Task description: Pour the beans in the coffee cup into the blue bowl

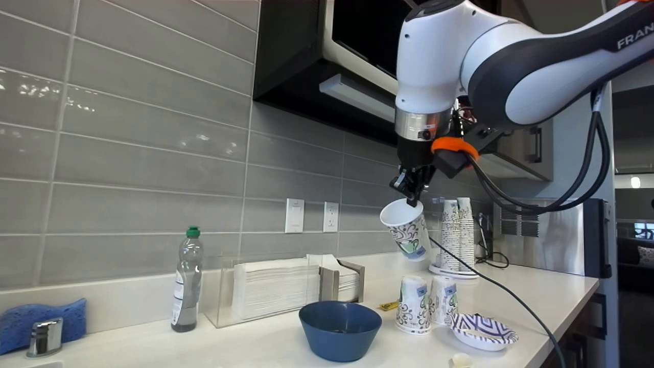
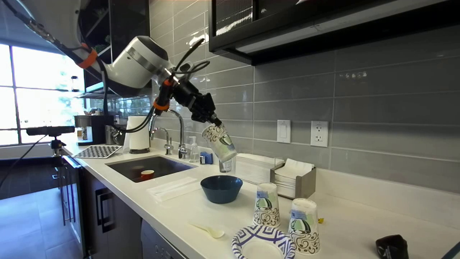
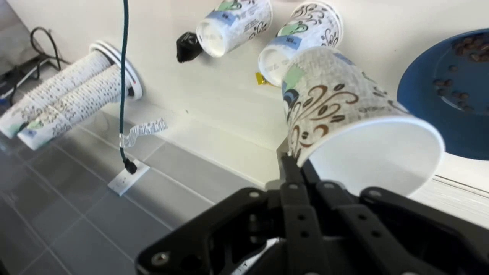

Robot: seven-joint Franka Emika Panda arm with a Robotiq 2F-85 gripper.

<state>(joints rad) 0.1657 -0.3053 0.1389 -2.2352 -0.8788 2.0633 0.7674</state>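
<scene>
- Gripper: black linkage, jaws drawn fully together apart from the wall thickness, pinching the rim of the coffee cup; one finger inside, one outside.
- Coffee cup: tapered, handleless, paper-looking, white with brown scroll and bean print plus green and blue patches. Plain white inside. Held in the air, tilted, mouth higher than base, above the blue bowl's height. Can't tell exact sideways offset.
- Blue bowl: wide, round, plain, flared wall, slight gloss. Upright on the smooth white counter, near the grey napkin holder.
- Beans: small, brown; a cluster plus scattered ones in the blue bowl, per wrist view.
- Upturned cups: two, same print family, wide end down, just beside each other, near the blue bowl.
- Patterned dish: low, white, blue-purple angular lines, near the upturned cups.
- Labels: blue tape on the upturned cups, marks too small to read. Arm, white and black shell, reads "FRAN", rest cut by the frame edge. Bottle, see-through with green cap, label unreadable. Cord tag blurred.
- Edges: pale plastic spoon lies near the counter's front edge; white surface shows between that edge and the blue bowl. Cord runs from a wall plate. Dark cabinet overhangs; glossy grey tile behind.
</scene>
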